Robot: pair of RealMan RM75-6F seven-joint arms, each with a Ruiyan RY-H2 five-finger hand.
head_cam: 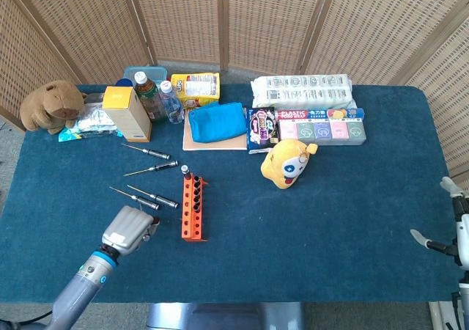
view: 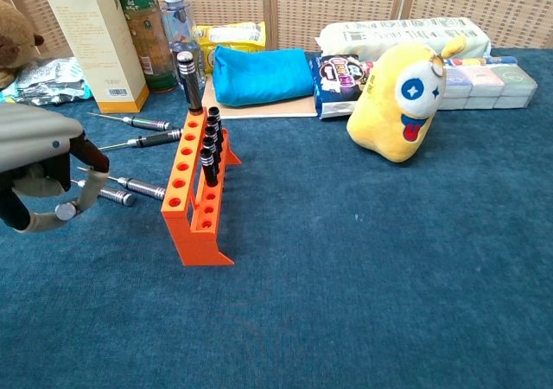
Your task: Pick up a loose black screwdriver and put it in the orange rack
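The orange rack (head_cam: 193,210) (view: 193,200) stands left of centre with several black screwdrivers upright in its holes. Left of it, loose black screwdrivers lie on the blue cloth: two far ones (head_cam: 147,151) (head_cam: 152,169) and two near ones (head_cam: 154,196) (head_cam: 135,198). The chest view shows the near pair (view: 139,185) (view: 113,196) just right of my left hand (view: 39,177). That hand (head_cam: 129,229) hangs over the cloth near their tips with its fingers apart and nothing in them. My right hand (head_cam: 456,231) shows at the table's far right edge, fingers spread and empty.
A yellow plush toy (head_cam: 288,163) sits right of the rack. Along the back stand a tan carton (head_cam: 127,113), bottles (head_cam: 149,95), a blue pouch (head_cam: 217,122), snack packs (head_cam: 319,125) and a brown plush (head_cam: 51,104).
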